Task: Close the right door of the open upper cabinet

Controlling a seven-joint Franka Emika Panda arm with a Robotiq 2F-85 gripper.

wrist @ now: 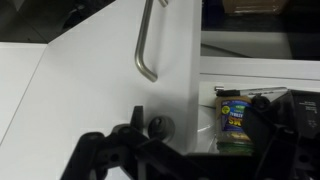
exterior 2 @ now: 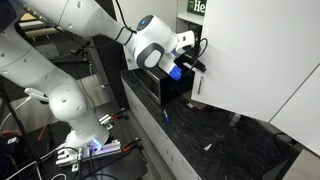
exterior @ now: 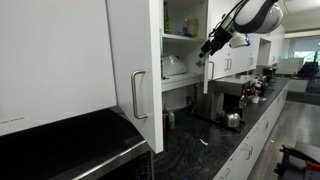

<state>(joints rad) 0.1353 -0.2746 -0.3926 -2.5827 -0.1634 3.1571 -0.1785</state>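
The upper cabinet [exterior: 181, 37] stands open, with a white plastic bag and a tan cup on its shelves. Its right door [exterior: 208, 68] is swung out and shows edge-on. It fills the right of an exterior view [exterior 2: 255, 50] as a plain white panel with a slim silver handle [exterior 2: 197, 86]. In the wrist view the door [wrist: 110, 90] and its handle [wrist: 146, 45] are close up. My gripper [exterior: 212, 45] [exterior 2: 192, 64] is at the door's free edge, above the handle. In the wrist view the gripper [wrist: 185, 150] is open, with dark fingers on either side of the door edge.
A nearer white door with a large curved handle [exterior: 138, 95] hangs in front. A coffee machine [exterior: 228, 100] and a kettle [exterior: 233, 119] stand on the black counter [exterior: 200, 145] below. A green-lidded jar [wrist: 235, 120] sits inside the cabinet. A black appliance [exterior 2: 160, 88] is under my arm.
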